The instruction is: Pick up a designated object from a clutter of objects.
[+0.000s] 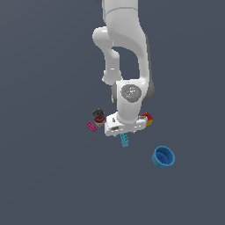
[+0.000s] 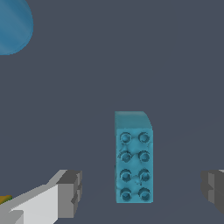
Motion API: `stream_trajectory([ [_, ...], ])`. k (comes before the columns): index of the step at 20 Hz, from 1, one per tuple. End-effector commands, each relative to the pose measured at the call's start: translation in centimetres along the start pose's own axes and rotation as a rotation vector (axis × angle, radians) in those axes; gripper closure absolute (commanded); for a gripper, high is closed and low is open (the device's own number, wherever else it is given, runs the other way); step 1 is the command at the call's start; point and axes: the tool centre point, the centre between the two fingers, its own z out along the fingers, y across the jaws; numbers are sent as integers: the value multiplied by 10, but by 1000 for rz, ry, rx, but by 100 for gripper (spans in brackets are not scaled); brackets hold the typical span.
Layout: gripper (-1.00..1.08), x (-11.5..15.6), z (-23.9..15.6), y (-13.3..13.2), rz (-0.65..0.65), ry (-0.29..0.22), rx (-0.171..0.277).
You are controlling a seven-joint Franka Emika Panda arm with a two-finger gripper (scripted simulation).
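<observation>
One white arm, reaching down over a plain dark grey desk (image 1: 48, 184), wrist and hand block covering the middle of the clutter. Claw (image 2: 140, 189): spread wide, one grey-tipped finger (image 2: 70, 192) on either side of the cyan brick (image 2: 134, 164) with clear desk showing between each finger and the brick; nothing held. Cyan brick: elongated, two rows of four studs facing up, lying flat on the desk, centred between the fingers in the wrist view; in the exterior view only its lower end pokes out just beneath the hand (image 1: 125, 139). Pink brick (image 1: 91, 126): small, studded, lying flat toward the exterior view's left of the hand, just beside the cylinder. Dark-and-red cylinder (image 1: 98, 116): short, upright, close against the hand's edge on the exterior view's left. Multicoloured cube (image 1: 147, 118): red and yellow faces visible, mostly hidden behind the hand on the exterior view's right. Blue cup (image 1: 163, 157): round, standing upright, its opening facing up, set well apart from the other items toward the exterior view's lower right; a curved blue portion of it appears at a corner of the wrist view (image 2: 13, 24).
</observation>
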Motion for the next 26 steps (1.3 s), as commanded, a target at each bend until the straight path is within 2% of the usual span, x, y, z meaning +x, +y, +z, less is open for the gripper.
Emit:
stream_trajectory([
  [1,-92,-1,7,0,0,-1,0],
  [8,-92,-1,40,0,-1,0,0],
  [13,-92,0,47,-1,-2,1,0],
  [14,108,0,47,-1,-2,1,0],
  [26,108,-1,45,-1,-2,1,0],
])
